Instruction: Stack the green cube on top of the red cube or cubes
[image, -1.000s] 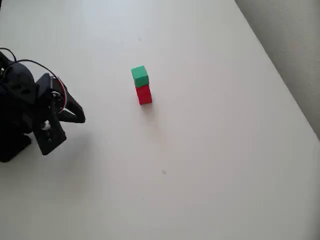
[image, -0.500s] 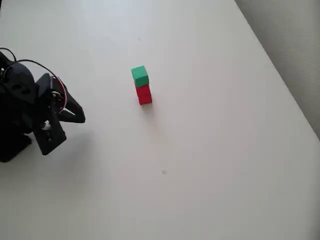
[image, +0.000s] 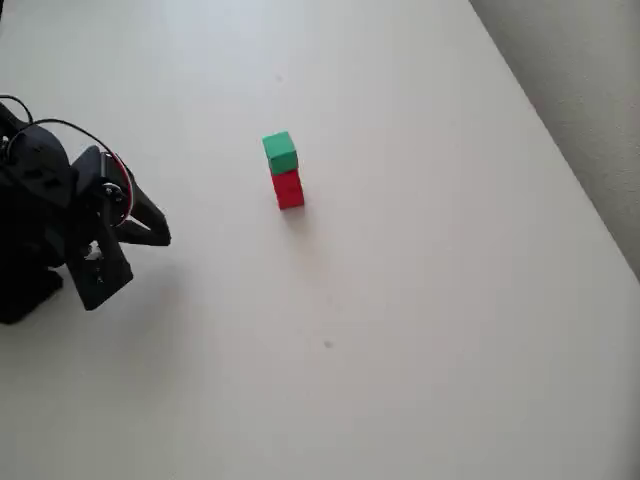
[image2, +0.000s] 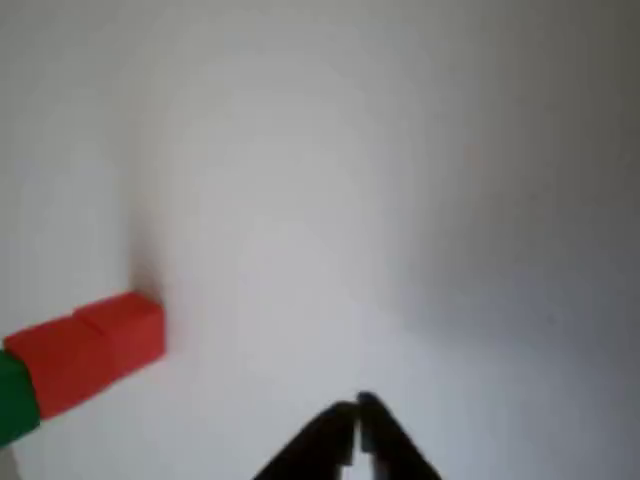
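Note:
The green cube (image: 280, 152) sits on top of the red block (image: 288, 189) near the middle of the white table (image: 430, 300) in the overhead view. In the wrist view the stack lies sideways at the left edge, with the red block (image2: 90, 350) toward the middle and the green cube (image2: 14, 402) at the border. My black gripper (image: 160, 232) rests at the far left, well away from the stack. Its fingertips (image2: 340, 425) meet at the bottom of the wrist view, shut with nothing between them.
The table's right edge (image: 560, 170) runs diagonally down the right side, with grey floor beyond it. My arm's black body (image: 40, 220) stands by the left edge.

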